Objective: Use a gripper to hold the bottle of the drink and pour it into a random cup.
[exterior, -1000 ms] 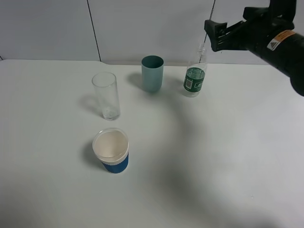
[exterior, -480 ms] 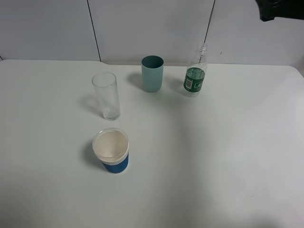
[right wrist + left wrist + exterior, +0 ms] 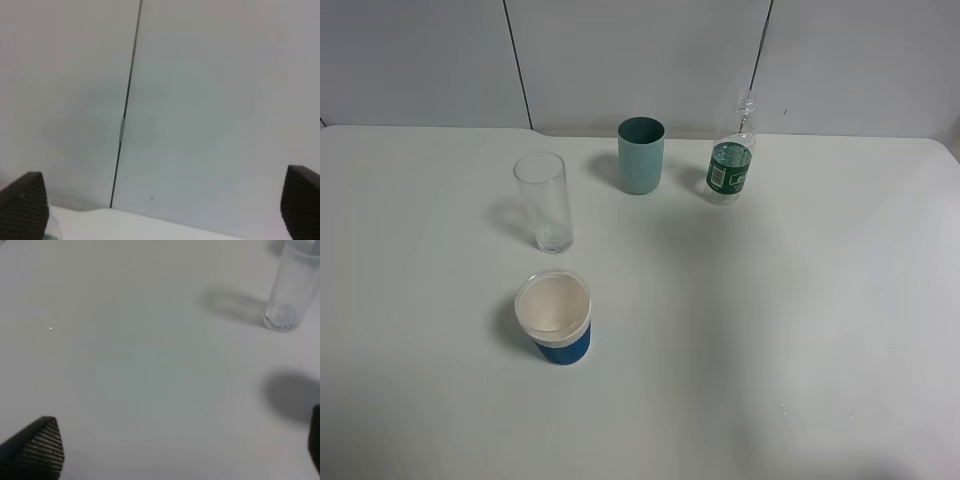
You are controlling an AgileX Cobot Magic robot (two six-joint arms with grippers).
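Neither arm is showing in the high exterior view; only the wrist cameras are catching the fingertips.

The right gripper is standing spread wide, its two black, textured fingertips sitting at opposite edges of the right wrist view with nothing between them. It is holding nothing and touching nothing. It is pointing at the pale wall panels and their dark vertical seam, above the far edge of the white desk.

The left gripper is also standing open, one carbon-weave fingertip showing at one side of the left wrist view and a sliver of the other at the opposite side. Nothing is lying between them and they are hanging clear above the bare desk. The base of the clear glass tumbler is standing well ahead of that gripper.

The bottle is standing upright and free near the far edge of the desk, right of the middle, its dark green label facing the camera. The drink inside is too faint to make out.

The teal-green cup is standing upright just left of the bottle, apart from it, also by the far edge. The clear glass tumbler is standing further left and nearer. The white cup with blue sleeve is sitting nearest the front edge, left of the middle.
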